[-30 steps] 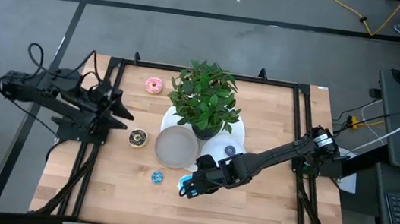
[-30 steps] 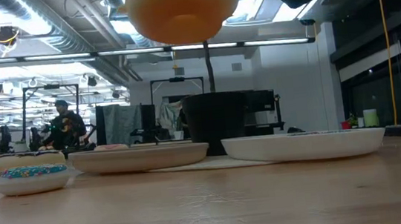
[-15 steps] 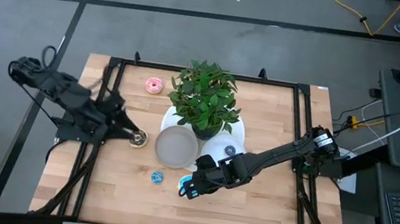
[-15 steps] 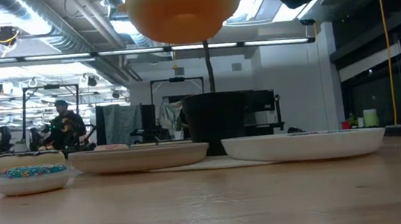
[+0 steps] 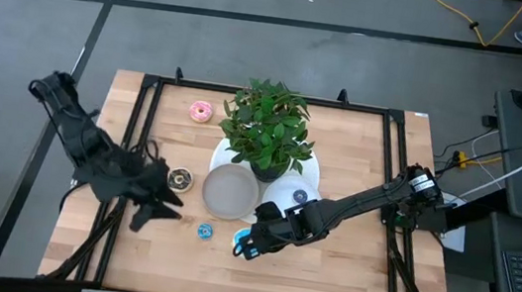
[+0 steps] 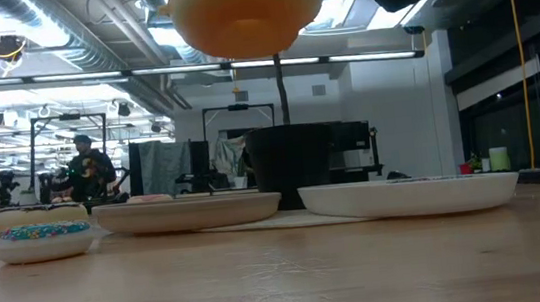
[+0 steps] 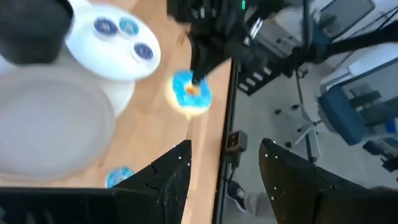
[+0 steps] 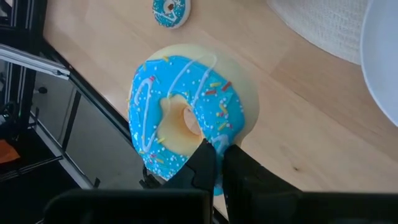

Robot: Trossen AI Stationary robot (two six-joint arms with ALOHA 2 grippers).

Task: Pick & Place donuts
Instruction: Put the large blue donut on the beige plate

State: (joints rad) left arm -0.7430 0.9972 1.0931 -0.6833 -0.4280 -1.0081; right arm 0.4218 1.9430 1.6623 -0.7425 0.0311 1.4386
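My right gripper (image 5: 247,243) hangs near the table's front, shut on a large blue-iced donut (image 8: 186,118). The low view shows that donut's tan underside (image 6: 245,13) high above the table. My left gripper (image 5: 161,212) is open and holds nothing. It hovers over the left part of the table, between a chocolate donut (image 5: 178,179) and a small blue donut (image 5: 205,230), which both lie flat on the wood. A pink donut (image 5: 200,111) lies at the far left. Three mini donuts (image 7: 129,26) sit on the white plate (image 5: 281,183). My right gripper pinches the donut's ring (image 8: 214,140) between its two fingers, right beside the hole. The fingers (image 8: 202,163) slant down from the table's right side. The donut is lifted clear of the table, its iced face turned toward the wrist camera.
A potted plant (image 5: 268,127) stands at the table's middle back, on a white mat. A grey plate (image 5: 229,194) sits in front of it, beside the white plate. A black frame (image 5: 148,87) runs along the table's edges. Bare wood lies at the front and right.
My left arm has swung from the table's left edge in over the table and toward the near edge. It turned as it went and passed the chocolate donut. My right gripper and its donut have kept still.
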